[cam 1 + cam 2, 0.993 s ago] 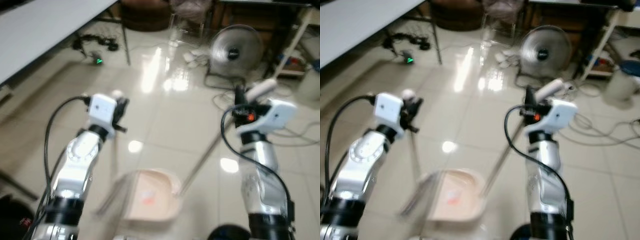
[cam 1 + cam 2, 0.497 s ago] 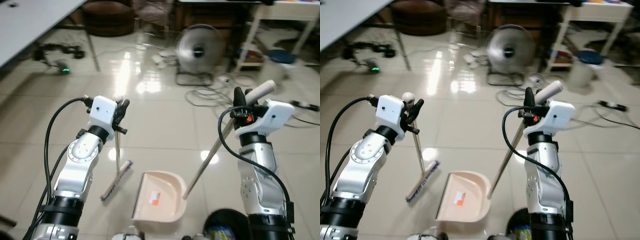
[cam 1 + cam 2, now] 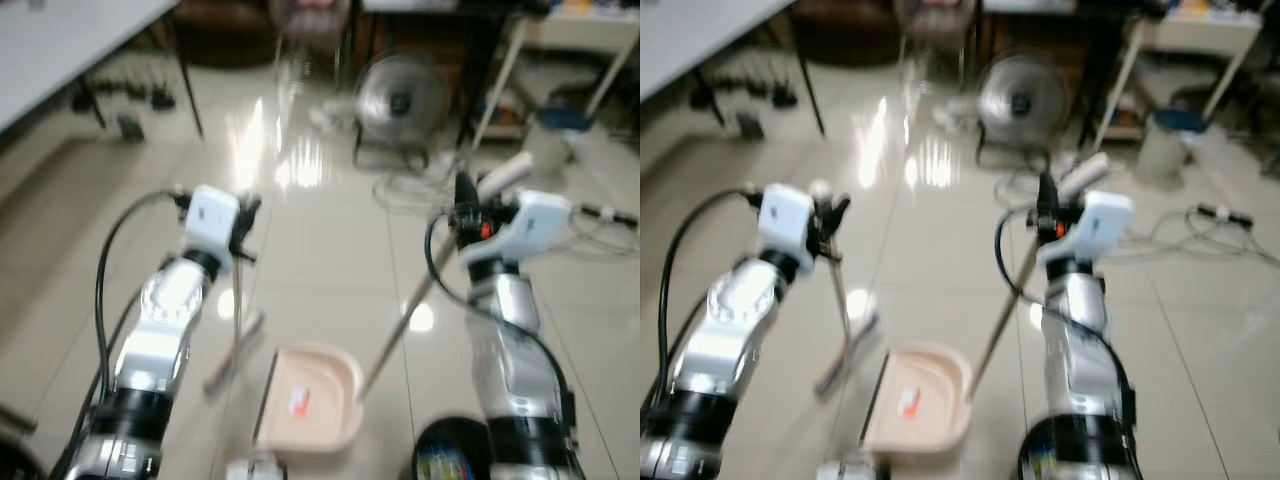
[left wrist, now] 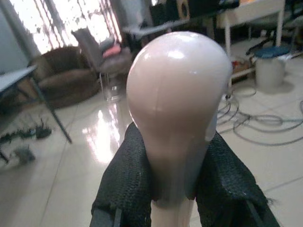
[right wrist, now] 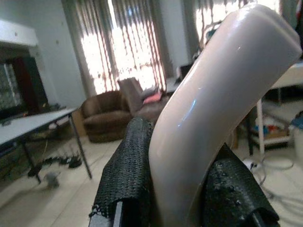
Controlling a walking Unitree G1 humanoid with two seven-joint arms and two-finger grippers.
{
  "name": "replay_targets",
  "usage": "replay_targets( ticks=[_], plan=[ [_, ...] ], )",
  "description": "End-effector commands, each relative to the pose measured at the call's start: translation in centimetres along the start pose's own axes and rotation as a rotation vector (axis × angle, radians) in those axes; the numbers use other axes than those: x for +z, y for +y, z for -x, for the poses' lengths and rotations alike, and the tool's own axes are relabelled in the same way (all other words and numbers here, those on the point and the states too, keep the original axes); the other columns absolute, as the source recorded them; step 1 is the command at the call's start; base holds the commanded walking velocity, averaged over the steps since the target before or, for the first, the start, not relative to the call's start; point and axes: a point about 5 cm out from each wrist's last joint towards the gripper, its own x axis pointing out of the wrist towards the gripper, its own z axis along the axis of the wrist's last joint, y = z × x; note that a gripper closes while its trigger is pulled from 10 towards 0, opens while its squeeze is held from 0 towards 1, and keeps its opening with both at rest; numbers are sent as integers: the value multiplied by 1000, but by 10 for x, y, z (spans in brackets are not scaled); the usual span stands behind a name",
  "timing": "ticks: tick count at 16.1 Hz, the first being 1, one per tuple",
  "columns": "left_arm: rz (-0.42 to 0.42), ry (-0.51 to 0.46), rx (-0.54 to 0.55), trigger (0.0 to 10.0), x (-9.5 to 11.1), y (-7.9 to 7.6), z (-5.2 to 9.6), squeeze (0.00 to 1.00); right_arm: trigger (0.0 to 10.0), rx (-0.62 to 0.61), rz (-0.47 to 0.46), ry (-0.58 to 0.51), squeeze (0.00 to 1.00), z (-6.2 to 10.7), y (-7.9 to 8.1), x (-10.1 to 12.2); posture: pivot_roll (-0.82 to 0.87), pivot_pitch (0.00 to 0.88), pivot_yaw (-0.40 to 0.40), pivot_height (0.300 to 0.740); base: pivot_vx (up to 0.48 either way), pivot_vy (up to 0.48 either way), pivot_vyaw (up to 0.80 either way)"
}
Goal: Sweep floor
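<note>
**Broom and dustpan in hand, sweeping barely under way**

The left gripper (image 4: 173, 189) pinched the broom (image 3: 845, 345) by its handle top, bristles on the floor below it. The right gripper (image 5: 177, 187) clamped the dustpan (image 3: 920, 410) handle, pan low between both arms. No gathered dirt was discernible. Open tiles lay ahead; fan (image 3: 1018, 98) and cables (image 3: 1200, 235) crowded beyond the right gripper.

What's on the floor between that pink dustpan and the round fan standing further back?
Only bare glossy tile, in the left eye view, between the pink plastic dustpan and the round grey floor fan; tangled cables lie near the fan's base.
</note>
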Motion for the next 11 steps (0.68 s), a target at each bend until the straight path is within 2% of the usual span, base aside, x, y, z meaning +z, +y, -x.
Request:
replay_targets(
  ticks=[1, 2, 4, 7, 10, 11],
  plan=[
    [-12, -27, -2, 10000, 10, -1, -4, 0, 10000, 10, -4, -42, 0, -6, 3, 7, 84, 98, 3, 740, 0, 0, 0],
    [9, -9, -2, 10000, 7, -3, -2, 0, 10000, 13, -3, -38, 0, -7, 3, 6, 86, 113, 2, 740, 0, 0, 0],
    [-5, 7, -7, 10000, 2, -6, 3, 0, 10000, 18, 5, -37, 0, -6, 3, 5, 90, 144, 1, 740, 0, 0, 0],
    [-16, -43, 43, 10000, 5, -5, 7, 0, 10000, 37, 26, -79, 0, -2, 0, 7, 99, 180, -4, 740, 0, 0, 0],
    [-19, -62, 65, 10000, 6, -11, -3, 0, 10000, 13, 192, -112, 0, -13, -15, 10, 88, 231, 15, 740, 0, 0, 0],
    [-34, -81, 67, 10000, 8, -12, -7, 0, 10000, 0, 217, -117, 0, -18, -18, 10, 83, 238, 16, 740, 0, 0, 0]
  ],
)
